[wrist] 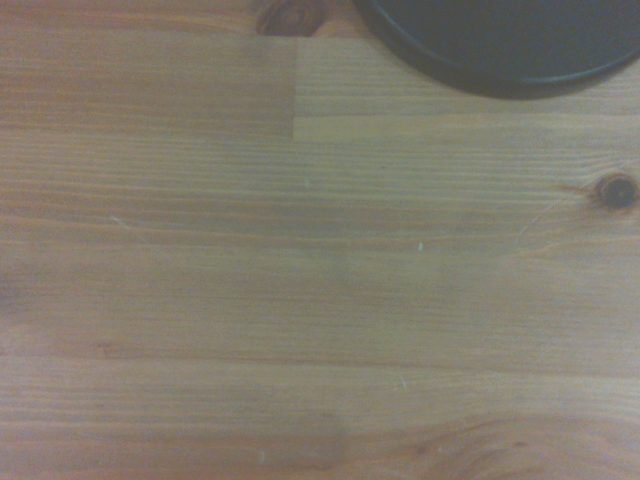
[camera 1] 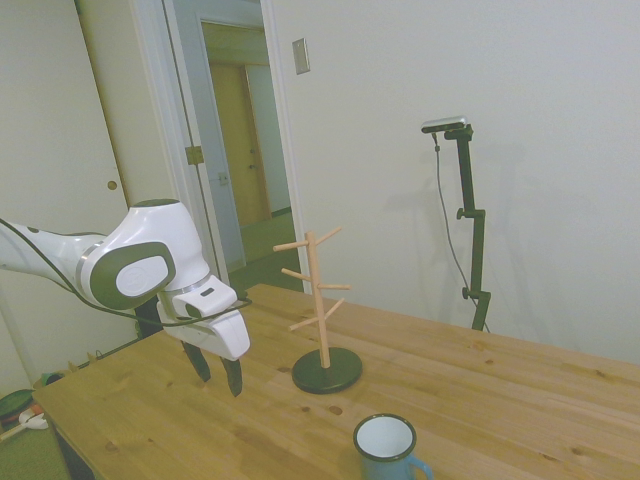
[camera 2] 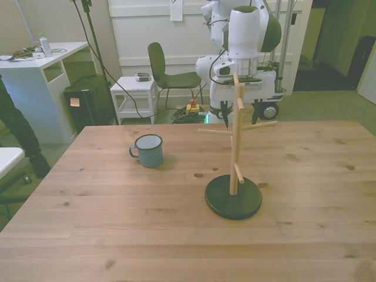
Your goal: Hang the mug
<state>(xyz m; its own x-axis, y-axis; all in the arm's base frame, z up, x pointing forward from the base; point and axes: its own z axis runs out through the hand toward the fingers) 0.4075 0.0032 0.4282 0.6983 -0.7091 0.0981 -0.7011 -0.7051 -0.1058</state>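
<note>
Mug [camera 1: 387, 449] upright on table [camera 1: 520, 400], well apart from hand [camera 1: 217, 374].

I stand in a plain room fitted out as a robot lab or office; my wooden table [camera 2: 117, 235] is bare pine, and beyond its far edge the front view shows a white desk [camera 2: 35, 64] at the left with clutter on top, a dark green chair [camera 2: 161, 70], a small white side table [camera 2: 135, 94], cables [camera 2: 176, 111] trailing over a carpeted floor, and a person's dark-clad leg [camera 2: 17, 129] at the left edge; the side view shows bare pale walls and an open doorway [camera 1: 240, 150] into a corridor with a yellowish door.
</note>
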